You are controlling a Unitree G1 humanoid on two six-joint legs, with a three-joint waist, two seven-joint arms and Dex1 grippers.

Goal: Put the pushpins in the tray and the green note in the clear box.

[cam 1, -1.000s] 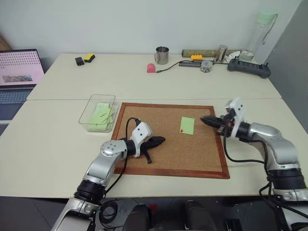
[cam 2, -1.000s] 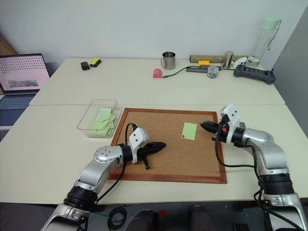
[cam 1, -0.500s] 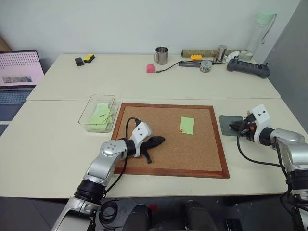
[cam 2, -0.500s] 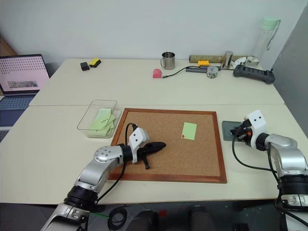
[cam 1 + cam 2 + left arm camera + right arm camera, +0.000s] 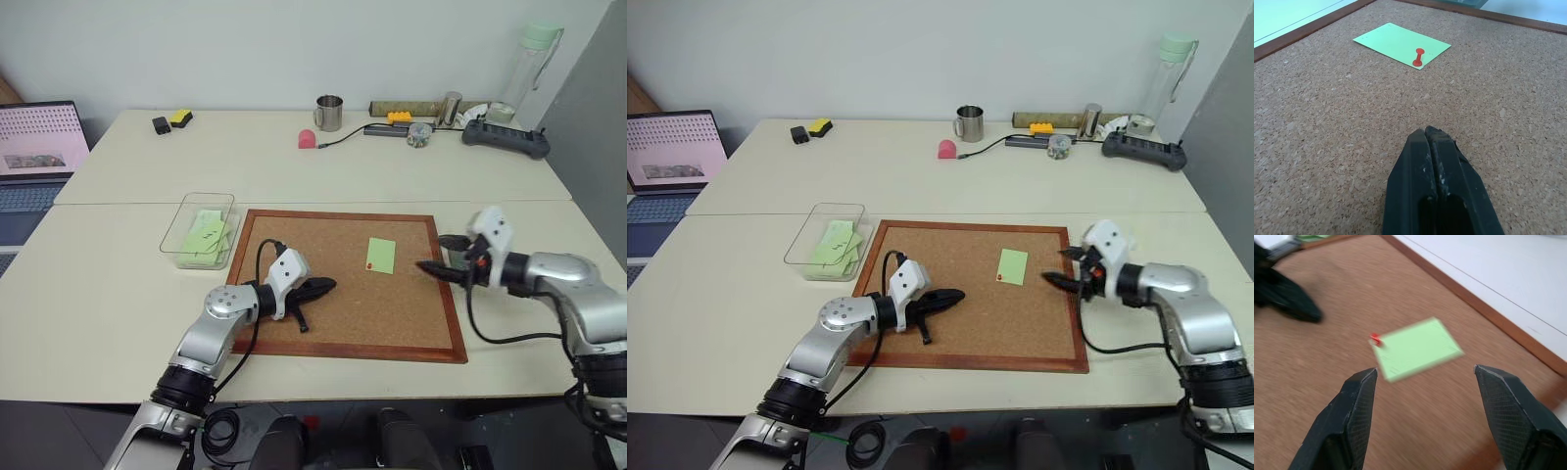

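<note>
On the wood-framed cork board (image 5: 343, 313), the left gripper (image 5: 327, 286) lay with its two black fingers (image 5: 1437, 166) pressed together, holding nothing. Farther in, one small light-green rectangular paper note (image 5: 381, 255) lay flat on the cork, fixed at one corner by a single tiny red plastic-headed pushpin (image 5: 1419, 57). The right gripper (image 5: 1425, 377) hovered over the board's right edge, just beside the note, with fingers (image 5: 1359, 396) spread wide and empty. At the board's far left, on the pale bench (image 5: 118, 284), stood one shallow clear plastic box (image 5: 186, 230) holding several more green notes (image 5: 208, 235).
</note>
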